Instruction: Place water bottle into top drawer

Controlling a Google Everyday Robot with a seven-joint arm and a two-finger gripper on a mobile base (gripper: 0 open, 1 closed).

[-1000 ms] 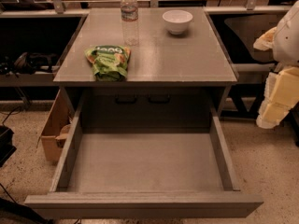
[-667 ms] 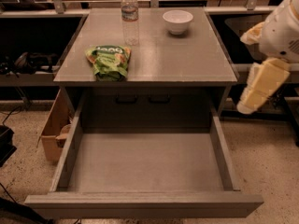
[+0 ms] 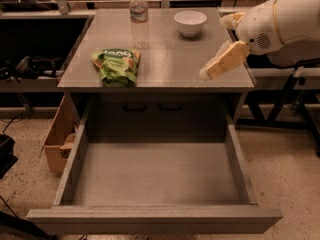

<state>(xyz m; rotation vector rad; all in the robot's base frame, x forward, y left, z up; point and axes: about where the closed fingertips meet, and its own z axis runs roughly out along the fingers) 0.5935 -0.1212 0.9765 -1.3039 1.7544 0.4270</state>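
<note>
The gripper (image 3: pixel 214 47) hung over the right edge of the cabinet top (image 3: pixel 167 54), its two tan fingers (image 3: pixel 223 60) spread apart with nothing between them, on a white arm (image 3: pixel 280 26) reaching in from the right. Just left of it, at the far side, sat a white bowl (image 3: pixel 190 22). The water bottle (image 3: pixel 139 17) stood upright farther left, about midway between the near and far edges and well apart from the gripper. A green snack bag (image 3: pixel 116 67) lay at the near left. Below, the top drawer (image 3: pixel 155 176) was pulled fully out toward the near side. A cardboard box (image 3: pixel 56 140) sat on the floor to its left.
</note>
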